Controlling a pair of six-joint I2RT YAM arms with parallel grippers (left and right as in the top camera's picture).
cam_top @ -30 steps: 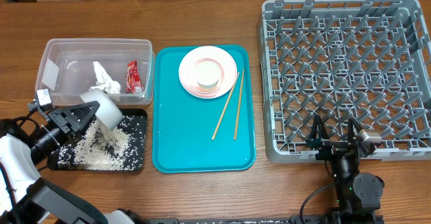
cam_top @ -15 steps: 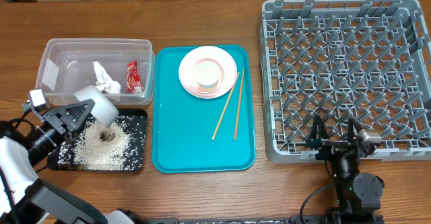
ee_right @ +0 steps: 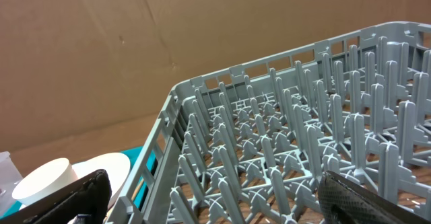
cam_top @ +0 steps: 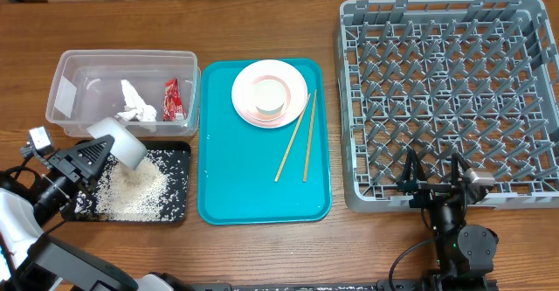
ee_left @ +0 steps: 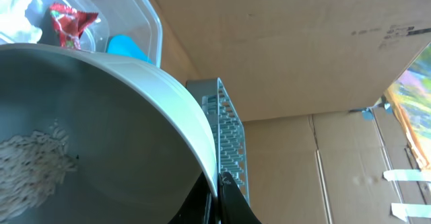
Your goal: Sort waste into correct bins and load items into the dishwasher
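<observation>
My left gripper is shut on the rim of a grey-white bowl, tipped on its side over the black tray, where loose rice lies. In the left wrist view the jaws pinch the bowl's rim and some rice clings inside. The clear tub holds a white tissue and a red wrapper. The pink plate with a white cup and two chopsticks lie on the teal tray. My right gripper is open at the grey rack's front edge.
The teal tray sits between the bins and the rack. A cardboard wall stands behind the table. The right wrist view shows the rack's pegs close in front of the jaws.
My left gripper has pulled the tipped bowl back to the left from the tray's middle. Rice now lies spread on the tray. The right arm has not moved.
</observation>
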